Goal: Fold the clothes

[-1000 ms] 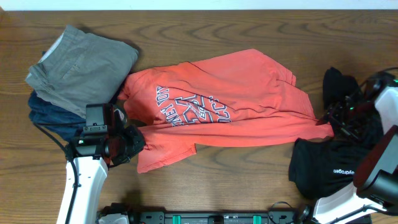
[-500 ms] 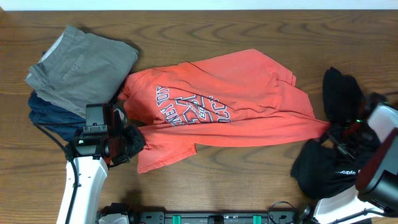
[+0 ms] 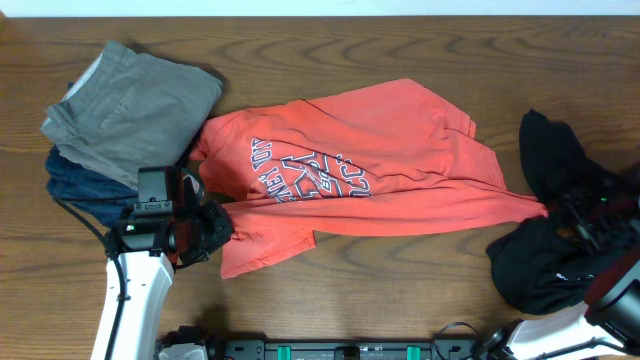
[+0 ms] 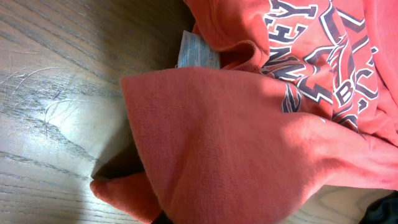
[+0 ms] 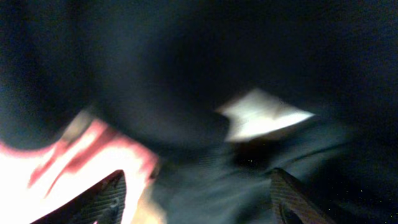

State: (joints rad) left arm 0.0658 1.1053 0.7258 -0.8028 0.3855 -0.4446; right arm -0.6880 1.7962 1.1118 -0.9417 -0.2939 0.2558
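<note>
The coral-red T-shirt [image 3: 380,150] lies spread and wrinkled at the table's middle, lettering up. My left gripper [image 3: 205,228] sits at its lower left corner, shut on a fold of the shirt. That fabric [image 4: 249,143] fills the left wrist view and hides the jaws. A black garment [image 3: 545,150] lies crumpled at the right edge. My right gripper [image 3: 590,212] is over it, and its fingers [image 5: 199,202] stand wide open above the black cloth [image 5: 186,62]. A bit of the red shirt [image 5: 74,162] shows at the left of that blurred view.
A folded grey-khaki garment [image 3: 135,105] lies at the back left on top of a navy one [image 3: 75,180]. The shirt's white neck label [image 4: 198,51] shows on the wood table [image 3: 400,290]. The shirt's right tip touches the black garment.
My right arm has moved toward the table's front right. The black garment's lower heap shifted right with it, and the shirt's right tip stretched a little further right. The left arm is still.
</note>
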